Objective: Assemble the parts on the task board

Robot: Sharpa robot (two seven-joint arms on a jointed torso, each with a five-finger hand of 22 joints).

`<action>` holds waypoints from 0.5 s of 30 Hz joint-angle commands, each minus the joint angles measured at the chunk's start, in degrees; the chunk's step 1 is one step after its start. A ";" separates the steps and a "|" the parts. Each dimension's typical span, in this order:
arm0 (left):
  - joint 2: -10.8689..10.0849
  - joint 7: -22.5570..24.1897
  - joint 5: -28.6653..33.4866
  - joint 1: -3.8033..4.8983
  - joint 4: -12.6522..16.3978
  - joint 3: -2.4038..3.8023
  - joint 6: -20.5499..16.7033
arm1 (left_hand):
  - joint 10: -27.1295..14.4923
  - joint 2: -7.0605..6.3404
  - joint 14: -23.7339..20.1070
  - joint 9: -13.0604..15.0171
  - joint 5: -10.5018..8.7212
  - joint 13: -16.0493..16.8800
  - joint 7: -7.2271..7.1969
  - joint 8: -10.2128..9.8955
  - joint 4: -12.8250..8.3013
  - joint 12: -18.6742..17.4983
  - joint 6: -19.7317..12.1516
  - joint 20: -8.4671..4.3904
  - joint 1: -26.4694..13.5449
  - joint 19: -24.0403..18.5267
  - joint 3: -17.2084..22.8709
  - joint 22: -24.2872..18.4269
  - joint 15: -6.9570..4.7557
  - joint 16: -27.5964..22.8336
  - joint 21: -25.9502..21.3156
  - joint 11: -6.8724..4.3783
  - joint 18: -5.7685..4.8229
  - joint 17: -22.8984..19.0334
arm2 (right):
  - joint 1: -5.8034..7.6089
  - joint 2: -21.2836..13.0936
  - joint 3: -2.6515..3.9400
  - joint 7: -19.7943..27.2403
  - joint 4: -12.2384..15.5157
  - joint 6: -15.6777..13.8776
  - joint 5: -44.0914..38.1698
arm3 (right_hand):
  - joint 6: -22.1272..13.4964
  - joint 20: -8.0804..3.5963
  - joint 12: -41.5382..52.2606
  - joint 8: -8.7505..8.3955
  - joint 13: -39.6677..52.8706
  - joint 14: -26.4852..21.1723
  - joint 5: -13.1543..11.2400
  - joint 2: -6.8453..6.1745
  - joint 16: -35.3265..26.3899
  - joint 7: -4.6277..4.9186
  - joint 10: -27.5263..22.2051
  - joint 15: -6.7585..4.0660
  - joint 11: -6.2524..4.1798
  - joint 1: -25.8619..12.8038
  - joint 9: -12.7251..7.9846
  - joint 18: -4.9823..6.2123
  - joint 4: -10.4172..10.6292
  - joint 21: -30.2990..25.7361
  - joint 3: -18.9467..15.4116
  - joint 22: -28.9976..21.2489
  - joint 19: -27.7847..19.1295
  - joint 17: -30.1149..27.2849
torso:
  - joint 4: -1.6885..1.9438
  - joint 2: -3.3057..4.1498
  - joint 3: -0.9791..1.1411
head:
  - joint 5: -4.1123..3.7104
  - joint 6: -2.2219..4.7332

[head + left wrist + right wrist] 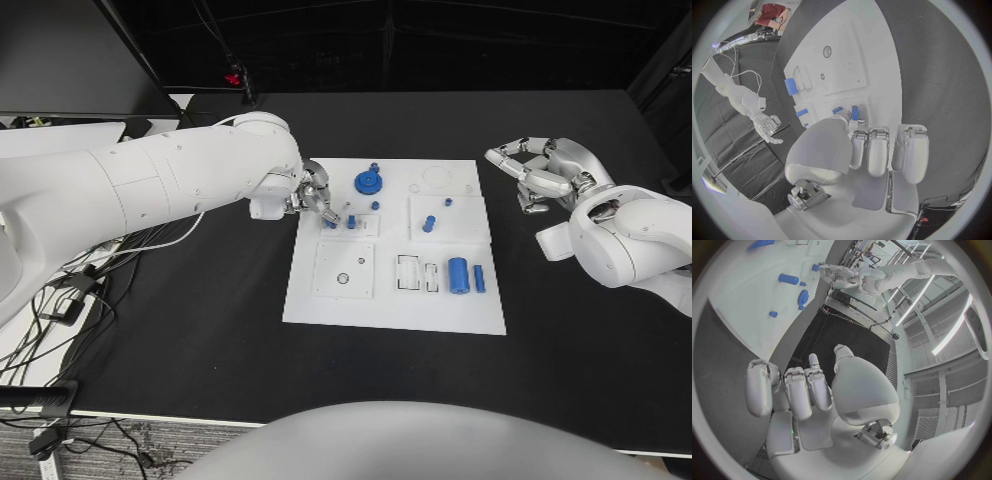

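The white task board (325, 300) lies mid-table. My left hand (307, 192) reaches over its left edge. Its fingertips (859, 136) touch two small blue pegs (340, 221) standing in a rectangular insert; the frames do not show whether one is pinched. A blue gear (371, 182) stands at the board's far side, with a short peg (375, 205) near it. Two more pegs (428, 223) stand right of centre. A thick blue cylinder (459, 274) and a thin pin (479, 278) lie at the right. My right hand (537, 175) hovers off the board's right edge, fingers loosely bent, holding nothing.
Empty sockets show on the board: a round one (345, 278) at the near left and slotted ones (410, 270) mid-board. Loose cables (58, 290) hang off the table's left edge. Bare black table (577, 360) surrounds the board.
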 commanded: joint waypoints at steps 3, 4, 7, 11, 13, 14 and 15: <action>-0.09 -2.44 -0.81 -0.44 -0.24 -0.37 2.04 | 5.90 0.09 6.10 -0.07 -1.81 14.95 -0.05 -0.14 0.21 -0.14 -0.13 -0.16 -0.93 5.98 -0.29 15.10 -0.19 0.05 0.18 0.03 -0.81 15.10 | 0.06 -0.01 0.03 0.22 0.11 -0.03 0.02 | -0.35 0.17 0.14 0.28 15.06 6.06 0.27 0.55 0.14 3.93 5.86 0.37 0.44 0.23 -0.06 1.04 -0.05 -0.28 -0.28 11.37 -0.21 15.10 | -0.03 0.03 0.02 | -0.08 -0.03; -0.07 -2.43 -0.80 -0.44 -0.26 -0.37 2.13 | 5.90 0.06 6.10 -0.09 -2.02 14.95 -0.03 -0.16 0.22 -0.14 -0.15 -0.15 -1.19 5.98 -0.41 15.10 -0.17 0.05 0.18 0.05 -0.81 15.10 | 0.06 -0.01 0.03 0.22 0.12 -0.02 0.02 | -0.35 0.17 0.14 0.28 15.06 6.06 0.27 0.55 0.14 3.93 5.86 0.37 0.44 0.23 -0.06 1.04 -0.05 -0.28 -0.28 11.37 -0.21 15.10 | -0.05 0.02 0.01 | -0.08 -0.04; 0.02 -2.42 -0.80 -0.44 -0.29 -0.37 2.38 | 5.90 -0.06 6.10 -0.26 -4.12 14.95 0.14 -0.36 0.26 -0.14 -0.10 -0.05 -3.73 5.98 -1.68 15.10 -0.02 0.05 0.18 0.23 -0.81 15.10 | 0.06 -0.01 0.03 0.20 0.16 0.00 0.02 | -0.35 0.17 0.14 0.28 15.06 6.06 0.27 0.55 0.14 3.93 5.86 0.37 0.44 0.23 -0.06 1.04 -0.05 -0.28 -0.28 11.37 -0.21 15.10 | -0.07 0.04 0.02 | -0.07 -0.07; 0.19 -2.56 -0.80 -0.44 -0.36 -0.37 2.52 | 5.90 -0.32 6.10 -0.58 -10.30 14.95 0.23 -0.73 0.22 -0.14 -0.17 0.13 -7.44 5.98 -4.12 15.10 0.16 0.05 0.18 0.33 -0.81 15.10 | 0.06 -0.03 0.03 0.18 0.18 0.02 0.02 | -0.35 0.17 0.14 0.28 15.06 6.06 0.27 0.55 0.14 3.93 5.86 0.37 0.44 0.23 -0.06 1.04 -0.05 -0.28 -0.28 11.37 -0.21 15.10 | -0.06 0.00 0.01 | -0.10 -0.11; 0.26 -2.70 -0.80 -0.45 -0.40 -0.37 2.55 | 5.90 -0.28 6.10 -0.63 -10.73 14.95 0.23 -0.77 0.22 -0.14 -0.16 0.16 -7.85 5.98 -4.49 15.10 0.17 0.05 0.18 0.33 -0.81 15.10 | 0.06 -0.04 0.03 0.18 0.20 0.01 0.02 | -0.35 0.17 0.14 0.28 15.06 6.06 0.27 0.55 0.14 3.93 5.86 0.37 0.44 0.23 -0.06 1.04 -0.05 -0.28 -0.28 11.37 -0.21 15.10 | -0.04 0.02 0.02 | -0.11 -0.11; 0.27 -2.73 -0.81 -0.45 -0.40 -0.37 2.54 | 5.90 -0.26 6.10 -0.64 -10.88 14.95 0.24 -0.77 0.22 -0.14 -0.15 0.17 -7.99 5.98 -4.62 15.10 0.18 0.05 0.18 0.33 -0.81 15.10 | 0.06 -0.04 0.03 0.17 0.21 0.01 0.02 | -0.35 0.17 0.14 0.28 15.06 6.06 0.27 0.55 0.14 3.93 5.86 0.37 0.44 0.23 -0.06 1.04 -0.05 -0.28 -0.28 11.37 -0.21 15.10 | -0.04 0.02 0.02 | -0.11 -0.11; 0.28 -2.78 -0.81 -0.45 -0.40 -0.37 2.53 | 5.90 -0.24 6.10 -0.67 -11.15 14.95 0.24 -0.78 0.21 -0.14 -0.13 0.18 -8.21 5.98 -4.84 15.10 0.18 0.05 0.18 0.33 -0.81 15.10 | 0.06 -0.05 0.03 0.17 0.21 0.01 0.02 | -0.35 0.17 0.14 0.28 15.06 6.06 0.27 0.55 0.14 3.93 5.86 0.37 0.44 0.23 -0.06 1.04 -0.05 -0.28 -0.28 11.37 -0.21 15.10 | -0.06 0.02 0.02 | -0.10 -0.11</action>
